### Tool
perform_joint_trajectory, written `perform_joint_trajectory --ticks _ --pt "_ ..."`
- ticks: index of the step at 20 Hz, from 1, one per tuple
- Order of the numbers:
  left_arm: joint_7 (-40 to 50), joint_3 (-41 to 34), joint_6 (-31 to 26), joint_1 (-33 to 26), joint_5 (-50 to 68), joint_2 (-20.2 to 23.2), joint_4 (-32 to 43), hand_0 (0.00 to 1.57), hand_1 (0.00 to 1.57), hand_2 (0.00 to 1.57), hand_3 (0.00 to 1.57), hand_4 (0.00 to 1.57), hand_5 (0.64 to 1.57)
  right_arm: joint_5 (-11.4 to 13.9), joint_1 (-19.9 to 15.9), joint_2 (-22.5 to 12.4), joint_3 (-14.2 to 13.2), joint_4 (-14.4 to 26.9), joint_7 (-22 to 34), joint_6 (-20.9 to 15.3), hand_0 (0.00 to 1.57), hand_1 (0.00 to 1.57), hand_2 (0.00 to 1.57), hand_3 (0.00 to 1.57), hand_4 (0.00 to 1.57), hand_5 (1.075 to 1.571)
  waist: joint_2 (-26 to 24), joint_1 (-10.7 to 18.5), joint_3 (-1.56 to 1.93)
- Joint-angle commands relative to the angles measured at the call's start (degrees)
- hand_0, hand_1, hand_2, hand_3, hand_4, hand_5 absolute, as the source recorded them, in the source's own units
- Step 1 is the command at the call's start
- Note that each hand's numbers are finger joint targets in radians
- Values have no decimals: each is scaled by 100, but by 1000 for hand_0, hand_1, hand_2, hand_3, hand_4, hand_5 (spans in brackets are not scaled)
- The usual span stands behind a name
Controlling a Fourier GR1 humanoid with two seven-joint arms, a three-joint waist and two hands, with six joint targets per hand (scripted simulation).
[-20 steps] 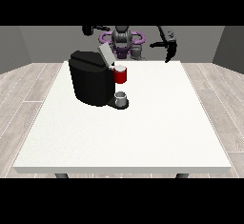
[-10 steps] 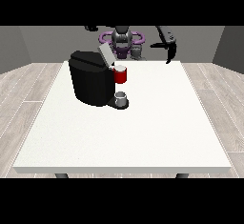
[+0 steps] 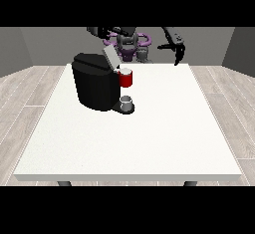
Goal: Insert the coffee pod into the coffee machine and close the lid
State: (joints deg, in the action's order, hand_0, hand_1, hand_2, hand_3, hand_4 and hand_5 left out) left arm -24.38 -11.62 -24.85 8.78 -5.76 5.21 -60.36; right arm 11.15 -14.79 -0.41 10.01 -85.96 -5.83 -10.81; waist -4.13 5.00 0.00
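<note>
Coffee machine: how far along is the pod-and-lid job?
The pod looks loaded. The black coffee machine has its grey lid raised above the red brew head. The hand at the view's right hangs empty, away from it. Only closing remains.

A: Anything move?
B: Barely. The hand at the view's left drifted a bit lower and inward over the table's far edge. That was all I noticed.

Black coffee machine [image 3: 97, 86] stands upright, lid [image 3: 110, 58] raised, red head [image 3: 126, 79] facing right.
</note>
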Motion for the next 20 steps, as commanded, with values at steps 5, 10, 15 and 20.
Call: perform_joint_trajectory --ticks 5,10,15,20 --pt "10 330 -278 -516 97 72 -928 0 0 0 0 376 1571 -145 -693 -141 -866 911 -268 -132 0 0 0 0 332 1571 383 416 2" --pt "-64 268 262 -353 41 -51 -890 0 0 0 0 342 1571 -54 -1125 -121 -944 1306 -228 -151 0 0 0 0 362 1571 575 118 0" --pt "-354 108 90 -102 232 139 -712 0 0 0 0 357 1571 -244 -1563 -149 -1212 1771 -588 -97 0 0 0 0 424 1571 1060 196 0" --pt "-194 304 77 -533 219 93 -899 0 0 0 0 286 1571 -225 -1768 -242 -1395 2197 -494 -201 0 0 0 0 420 1571 730 293 0"
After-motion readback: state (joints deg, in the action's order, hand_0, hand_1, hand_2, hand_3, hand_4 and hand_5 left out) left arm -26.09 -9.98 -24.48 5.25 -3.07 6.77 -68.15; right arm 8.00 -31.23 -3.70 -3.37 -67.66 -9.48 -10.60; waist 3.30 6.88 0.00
